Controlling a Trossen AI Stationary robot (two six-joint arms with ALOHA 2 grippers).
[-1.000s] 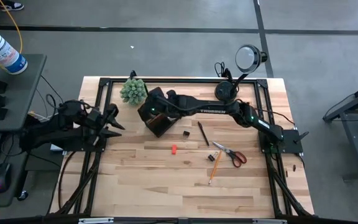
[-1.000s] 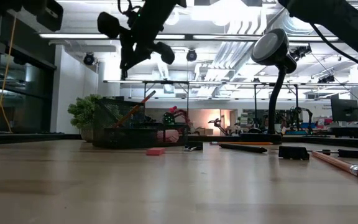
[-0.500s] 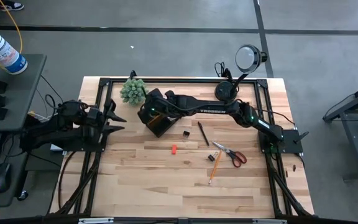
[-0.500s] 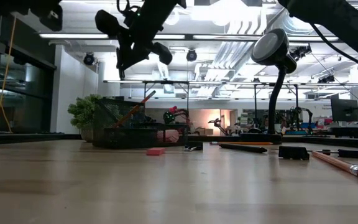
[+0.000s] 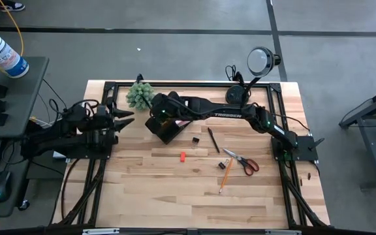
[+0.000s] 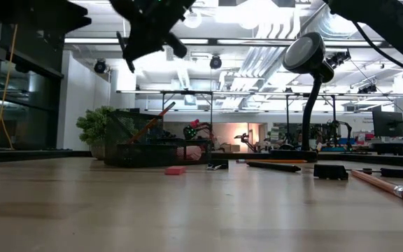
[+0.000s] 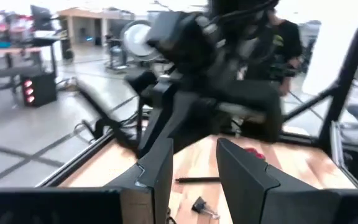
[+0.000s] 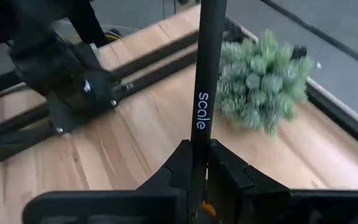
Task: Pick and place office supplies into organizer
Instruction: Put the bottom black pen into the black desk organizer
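From above, the right pincer point(image 5: 162, 116) reaches across the bench point(image 5: 175, 189) over the black compartmented organizer point(image 5: 167, 129). Its wrist view shows it clamping a black pen point(image 8: 202, 93). The left pincer point(image 5: 124, 117) turns, fingers parted.

One scissors point(image 5: 243, 162), three pencils point(image 5: 225, 175)

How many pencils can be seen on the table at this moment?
3. One loose pencil lies flat on the table near the scissors, another behind a black pen. The leaning pencil stands tilted inside the organizer, as the low view shows. More may be hidden there.
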